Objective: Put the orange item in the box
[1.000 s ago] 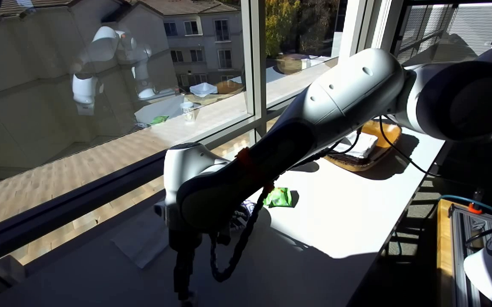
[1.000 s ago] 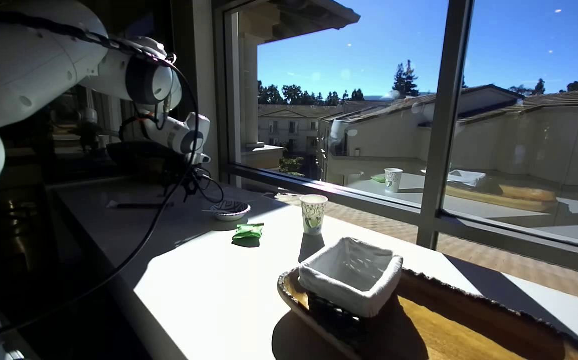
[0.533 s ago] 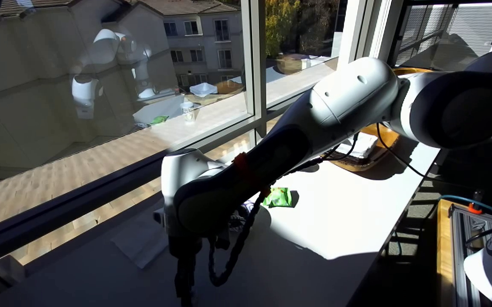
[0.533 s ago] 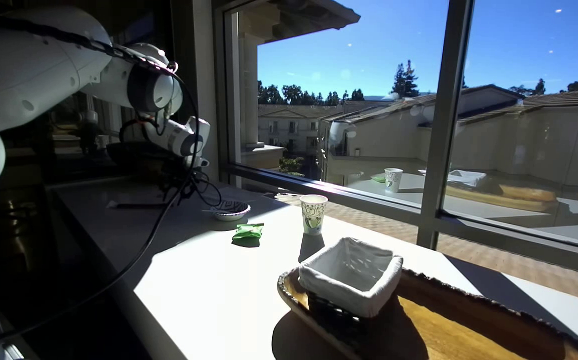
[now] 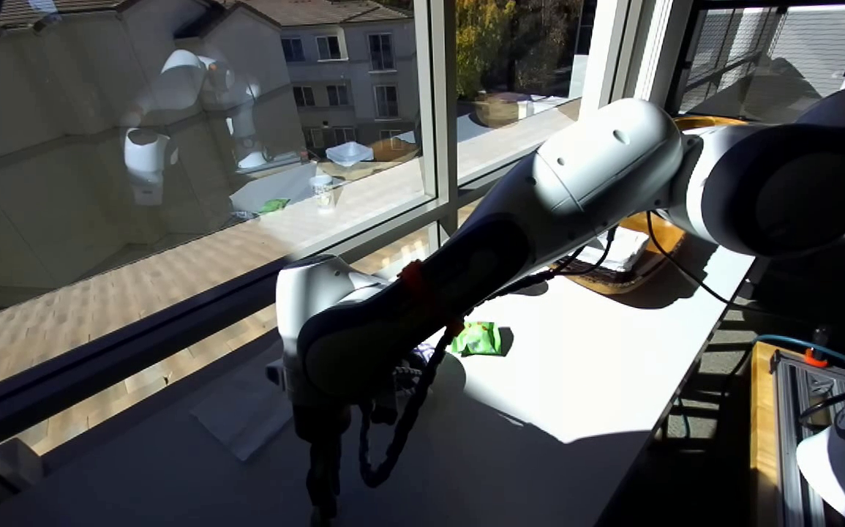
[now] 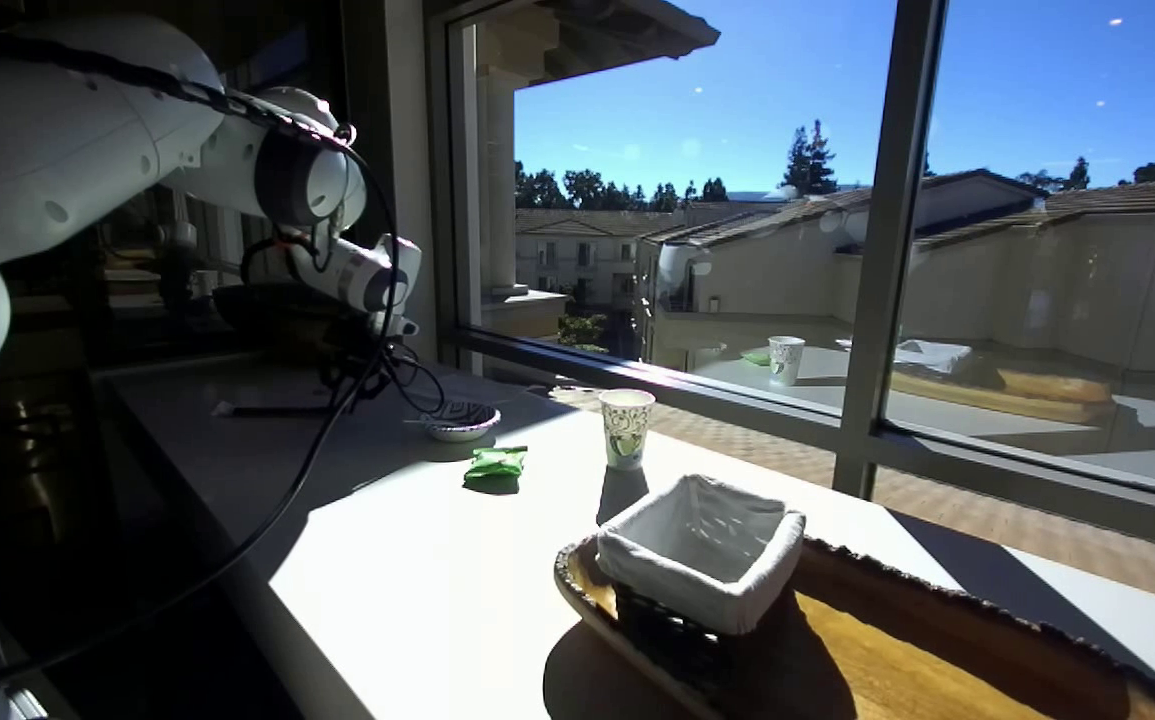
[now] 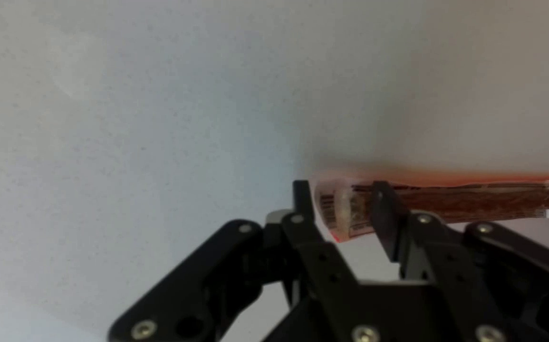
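Gripper (image 7: 342,187) part-open, nothing held AFAICT, jaws lengthwise over one end of wrapped stick (image 7: 483,202) twd far edge of table (image 6: 387,590), prob. to pinch it.

In an exterior view, my white and dark arm (image 5: 583,176) stretches from the right to the near left, wrist (image 5: 320,300) bent and apparently aimed straight down in shadow. In the wrist view, my gripper (image 7: 341,190) stands with two fingers (image 7: 303,199) slightly apart.
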Available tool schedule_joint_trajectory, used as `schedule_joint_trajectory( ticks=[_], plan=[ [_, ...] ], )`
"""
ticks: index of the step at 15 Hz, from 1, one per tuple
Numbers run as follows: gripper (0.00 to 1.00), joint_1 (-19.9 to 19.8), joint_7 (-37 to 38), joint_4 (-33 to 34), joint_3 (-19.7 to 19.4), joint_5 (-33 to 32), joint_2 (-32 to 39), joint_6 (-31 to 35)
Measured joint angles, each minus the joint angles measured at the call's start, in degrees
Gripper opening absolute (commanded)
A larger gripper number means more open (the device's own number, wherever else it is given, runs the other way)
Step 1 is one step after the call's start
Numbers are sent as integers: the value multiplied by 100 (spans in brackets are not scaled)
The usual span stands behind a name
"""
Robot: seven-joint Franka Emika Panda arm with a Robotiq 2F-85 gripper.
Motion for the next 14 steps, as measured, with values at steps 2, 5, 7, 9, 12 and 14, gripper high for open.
schedule_joint_trajectory(
  ticks=[2,5,7,9,12,14],
  plan=[
    [55,2,0,37,-21,-59,32,0],
    [47,5,0,109,-39,-181,85,0],
    [46,9,-5,143,-39,-237,106,0],
    [46,27,-25,227,-39,-285,150,1],
    [47,73,-89,384,-38,-327,249,1],
    [49,107,-147,501,-31,-335,318,1]
  ],
)
